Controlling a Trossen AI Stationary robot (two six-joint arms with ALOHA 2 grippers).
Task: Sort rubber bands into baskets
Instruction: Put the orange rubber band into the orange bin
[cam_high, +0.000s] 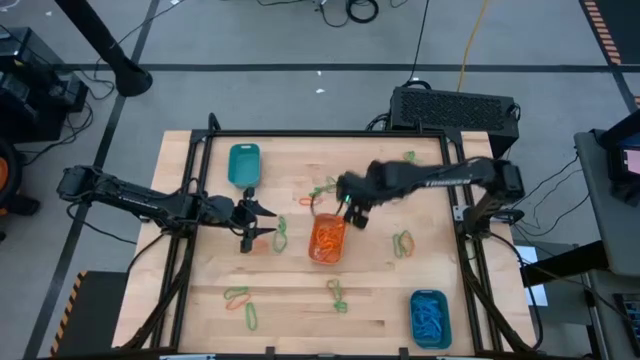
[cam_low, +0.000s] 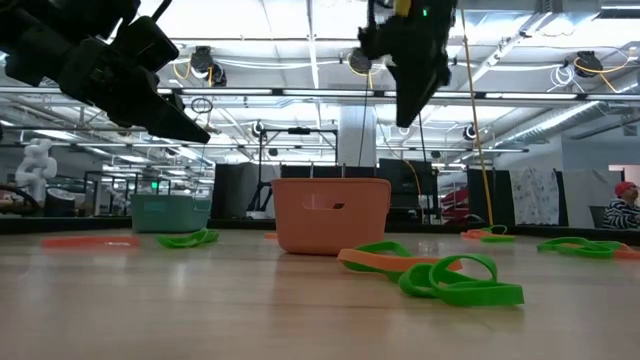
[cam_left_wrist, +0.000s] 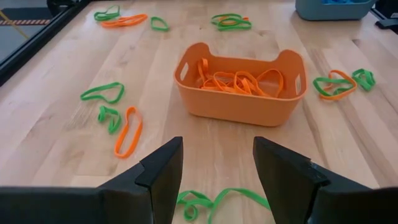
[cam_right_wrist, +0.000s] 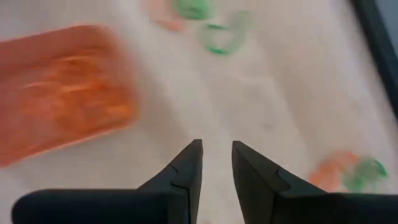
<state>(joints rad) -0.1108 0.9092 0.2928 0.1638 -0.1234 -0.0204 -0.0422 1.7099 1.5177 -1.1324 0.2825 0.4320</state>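
The orange basket (cam_high: 327, 240) stands mid-table with several orange rubber bands (cam_left_wrist: 239, 81) in it. A teal basket (cam_high: 243, 165) stands at the far left, and another basket (cam_high: 430, 318) with blue bands stands at the near right. Loose green and orange bands (cam_left_wrist: 129, 130) lie around on the wood. My left gripper (cam_high: 265, 222) hovers open and empty to the left of the orange basket, above a green band (cam_left_wrist: 211, 202). My right gripper (cam_high: 352, 218) hangs above the table just off the orange basket's far right corner; its fingers (cam_right_wrist: 186, 165) stand narrowly apart with nothing between them.
Band clusters lie near the table's near edge (cam_high: 240, 297), right of the orange basket (cam_high: 404, 241) and near the far edge (cam_high: 322, 190). A black frame (cam_high: 190, 200) rims the table. A black box (cam_high: 450, 108) stands behind the far edge.
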